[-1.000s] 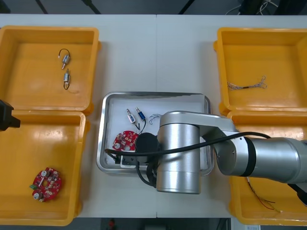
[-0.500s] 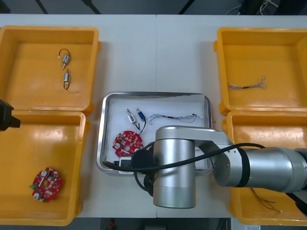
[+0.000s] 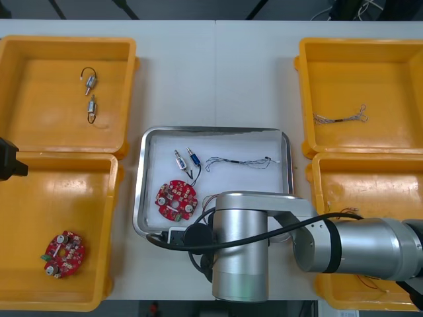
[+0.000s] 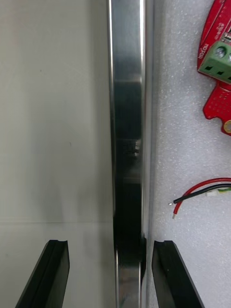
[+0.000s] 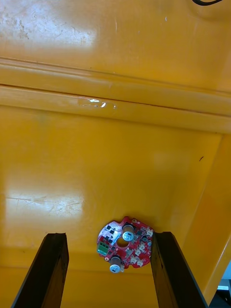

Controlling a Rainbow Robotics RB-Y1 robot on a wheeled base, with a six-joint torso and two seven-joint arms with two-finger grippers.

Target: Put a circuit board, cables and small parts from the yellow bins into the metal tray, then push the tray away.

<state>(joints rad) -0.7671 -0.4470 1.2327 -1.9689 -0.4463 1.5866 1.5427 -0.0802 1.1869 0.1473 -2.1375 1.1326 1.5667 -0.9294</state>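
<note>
The metal tray (image 3: 140,191) sits mid-table, white inside, holding a red circuit board (image 3: 176,199), two small metal parts (image 3: 185,158) and a twisted blue and white cable (image 3: 238,162). My right arm (image 3: 241,254) lies over the tray's near edge. In the right wrist view my right gripper (image 4: 113,276) is open, one finger on each side of the tray's rim (image 4: 126,120). Inside the rim lie the board (image 4: 219,57) and a red and black cable (image 4: 202,190). My left gripper (image 5: 108,274) hangs open above a second board (image 5: 125,243) in the near left bin (image 5: 115,159).
The far left bin (image 3: 39,99) holds two small metal parts (image 3: 90,78). A thin cable (image 3: 340,119) lies in the far right bin (image 3: 370,79). The near left bin (image 3: 59,198) holds the spare board (image 3: 63,253). Bare table lies beyond the tray.
My right arm has drawn back toward the table's near edge, uncovering the board and cable in the tray. The tray and the left arm have stayed put.
</note>
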